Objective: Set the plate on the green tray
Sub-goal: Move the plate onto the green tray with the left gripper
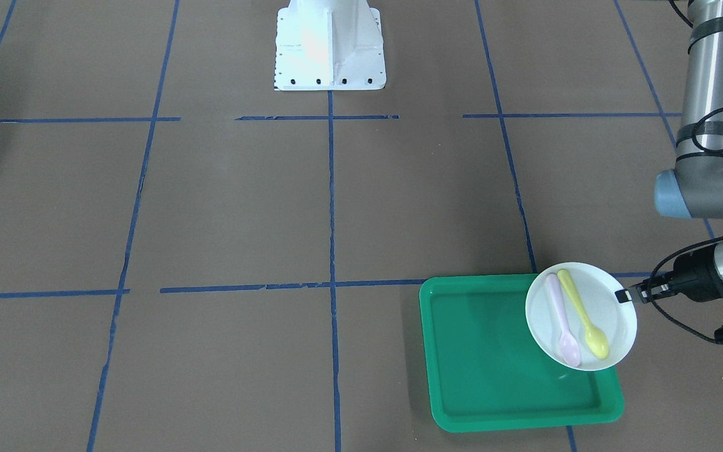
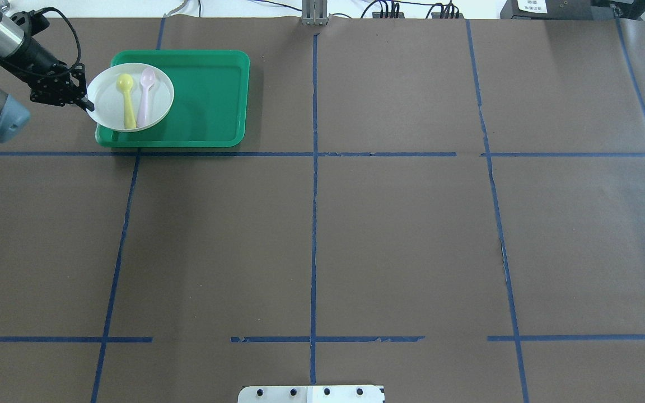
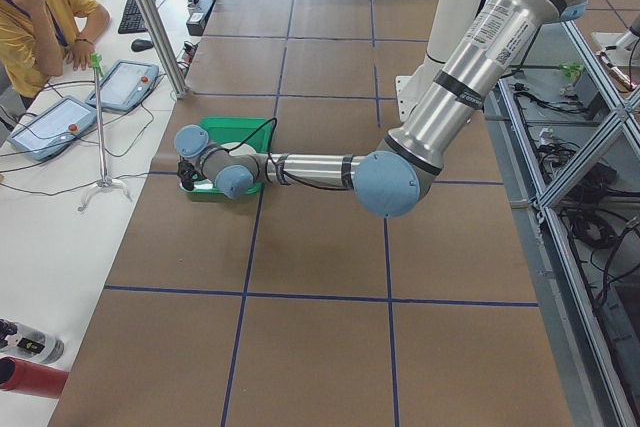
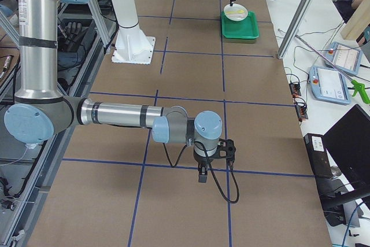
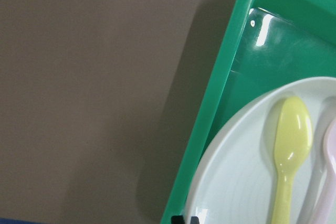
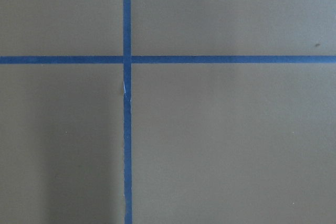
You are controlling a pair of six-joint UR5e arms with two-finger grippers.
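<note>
White metal robot base [image 2: 311,393] sits nearest, at the edge of the brown table with blue tape lines [image 2: 412,235]. Far left, the left gripper [image 2: 86,104] pinches the rim of a round white plastic plate [image 2: 161,96]. A yellow plastic spoon [image 2: 127,101] and a pale purple plastic spoon [image 2: 145,95] lie on it, side by side. The plate is over the left end of the big bright green plastic tray [image 2: 210,95] and pokes out past its rim. The right gripper [image 4: 202,174] is well apart from the tray, and I cannot tell if it is open or closed.
</note>
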